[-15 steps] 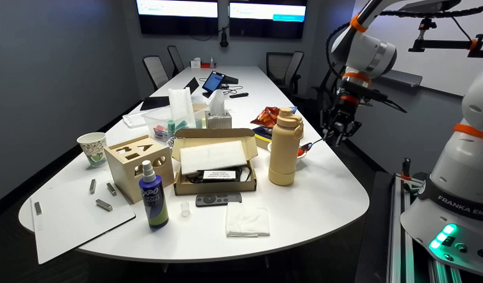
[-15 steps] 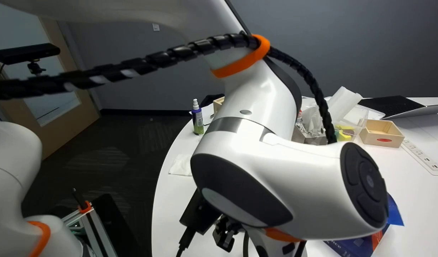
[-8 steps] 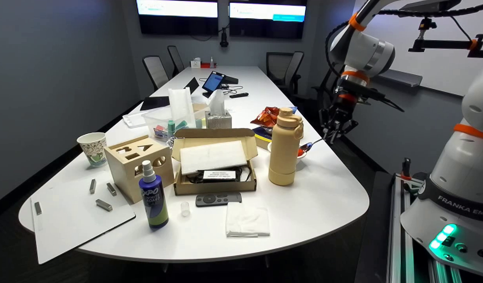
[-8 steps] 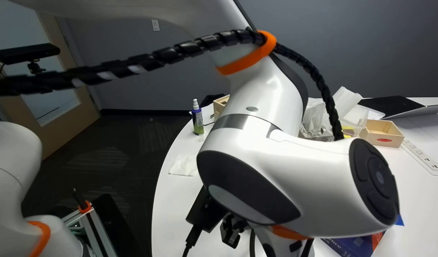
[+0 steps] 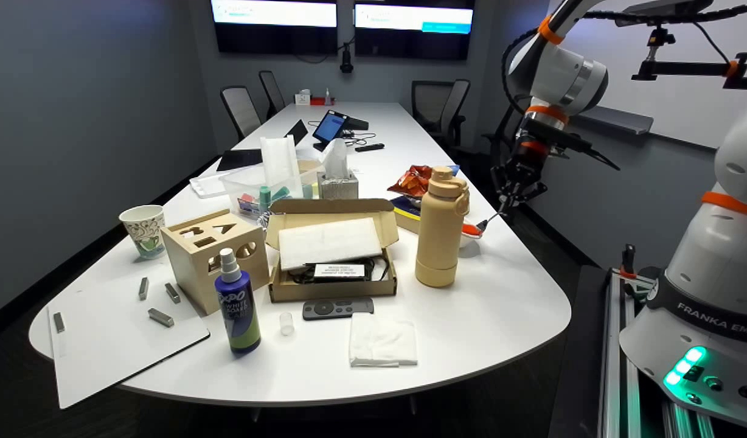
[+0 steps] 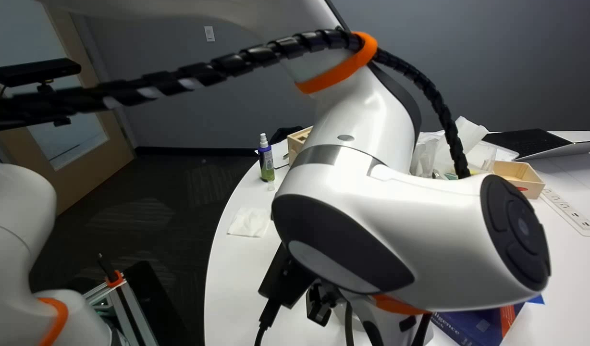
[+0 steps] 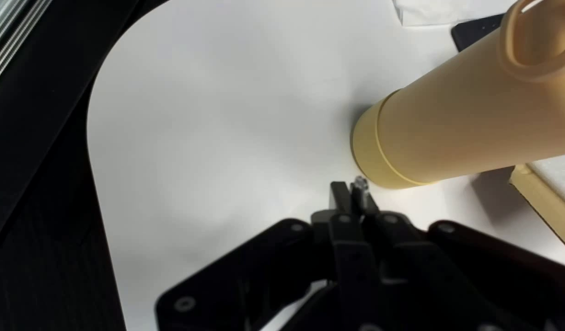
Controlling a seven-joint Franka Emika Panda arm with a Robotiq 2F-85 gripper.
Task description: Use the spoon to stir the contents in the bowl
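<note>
My gripper (image 5: 506, 204) is over the table's right side in an exterior view. In the wrist view its fingertips (image 7: 351, 191) are shut on a thin metallic utensil end (image 7: 361, 185), the spoon's handle. The spoon (image 5: 484, 224) slopes down from the fingertips to the white bowl (image 5: 472, 239). Its lower end meets something red (image 5: 471, 230) at the bowl; I cannot tell whether that is contents or spoon. The tan bottle (image 5: 439, 234) hides much of the bowl in that view. The arm hides the spoon in an exterior view (image 6: 372, 230).
The tan bottle also shows close to the fingers in the wrist view (image 7: 457, 119). A red chip bag (image 5: 412, 180) and a book (image 6: 477, 324) lie beyond the bowl. An open cardboard box (image 5: 332, 293) stands beside the bottle. The table edge (image 7: 90, 142) curves nearby.
The gripper has moved slightly left and higher in an exterior view, with the spoon. The bowl appears shifted a little right, out from behind the bottle, and more red shows.
</note>
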